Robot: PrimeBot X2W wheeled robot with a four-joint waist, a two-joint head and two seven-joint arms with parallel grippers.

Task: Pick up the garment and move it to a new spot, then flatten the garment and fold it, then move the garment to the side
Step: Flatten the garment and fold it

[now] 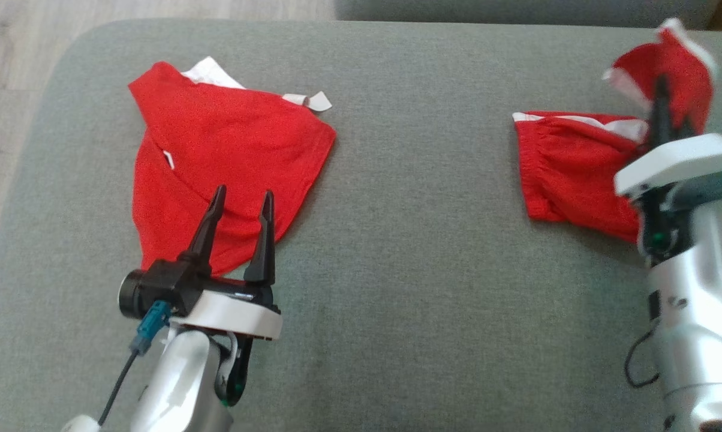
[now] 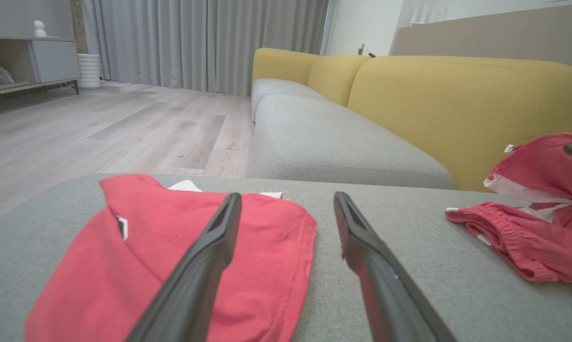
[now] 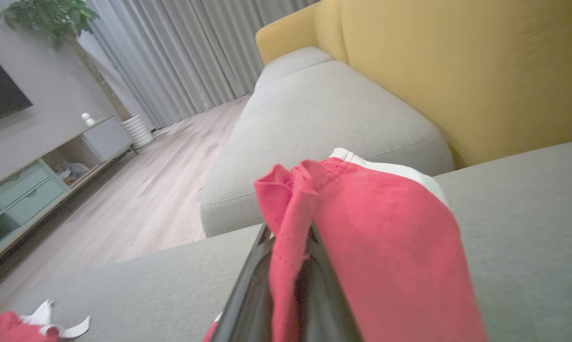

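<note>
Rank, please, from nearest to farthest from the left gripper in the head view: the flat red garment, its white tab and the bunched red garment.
1. Flat red garment: right at the fingertips of the left gripper.
2. White tab: at that garment's far edge.
3. Bunched red garment: far right, held by the right gripper.

Grey curtains [image 2: 205, 42] hang beyond a pale wood floor [image 2: 124, 128]. A yellow-backed sofa [image 2: 457, 104] has grey seat cushions [image 2: 333, 142], with a low cabinet [image 2: 53, 59] opposite.
</note>
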